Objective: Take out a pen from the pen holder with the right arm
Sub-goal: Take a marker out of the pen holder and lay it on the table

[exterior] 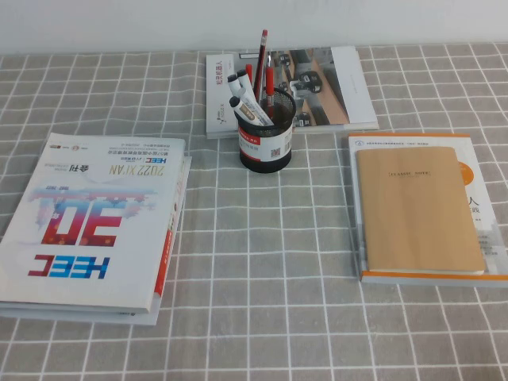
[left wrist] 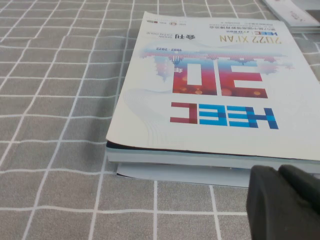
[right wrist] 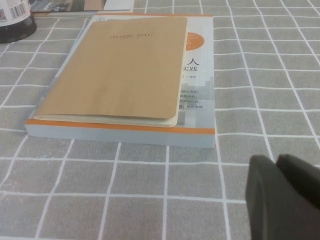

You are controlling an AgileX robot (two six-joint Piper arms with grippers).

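A black mesh pen holder [exterior: 266,135] stands at the back middle of the checked cloth. It holds a tall red pen [exterior: 261,55], a shorter red one and white markers [exterior: 242,99]. Neither arm shows in the high view. In the right wrist view my right gripper [right wrist: 276,164] is shut and empty, low over the cloth on the near side of the tan notebook [right wrist: 125,70]. The holder's base [right wrist: 15,25] shows to the left of that notebook's far end. My left gripper [left wrist: 278,171] is shut and empty just in front of the magazine stack [left wrist: 220,85].
The tan notebook [exterior: 417,206] lies on an orange-edged book [exterior: 476,190] at the right. The magazine stack [exterior: 95,214] lies at the left. An open booklet [exterior: 317,87] lies behind the holder. Grey checked cloth [exterior: 262,278] covers the table.
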